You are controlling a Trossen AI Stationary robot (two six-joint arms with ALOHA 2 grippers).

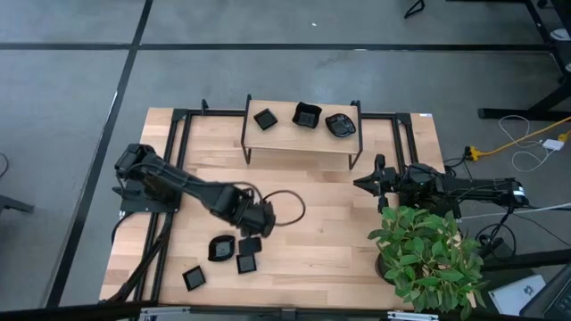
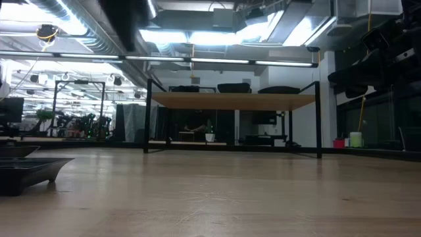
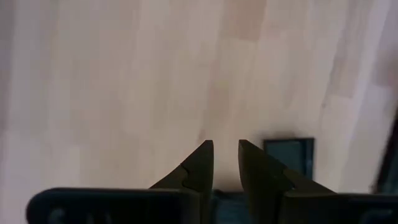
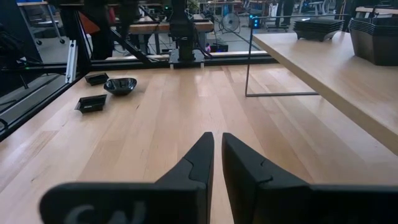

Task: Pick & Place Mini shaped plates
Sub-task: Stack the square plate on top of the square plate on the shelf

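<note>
- The left claw [image 1: 264, 217] hung well above the front part of the counter [image 1: 339, 205], right above a little group of mini shaped plates.
- The closest one was a small square plate [image 1: 251, 244]. It lay below the claw tip, a bit nearer the front edge.
- A rounder plate [image 1: 220, 249] sat touching or almost touching that square one, another square plate [image 1: 246, 263] lay just in front, and one more [image 1: 194, 277] lay apart near the corner.
- In the left wrist view, a dark square plate [image 3: 288, 154] showed just beside the claw fingers [image 3: 200, 167], a little off to one side.
- The left claw was nearly closed, with only a thin gap, and held nothing.
- The left arm stretched out long from its base and bent down at the wrist.
- Three stacks of plates already sat on the raised shelf [image 1: 303, 138] at the back.
- The right claw [image 1: 368, 183] waited near the shelf's right leg, almost closed and empty, far from the plates on the counter, so the left arm was the nearer one.
</note>
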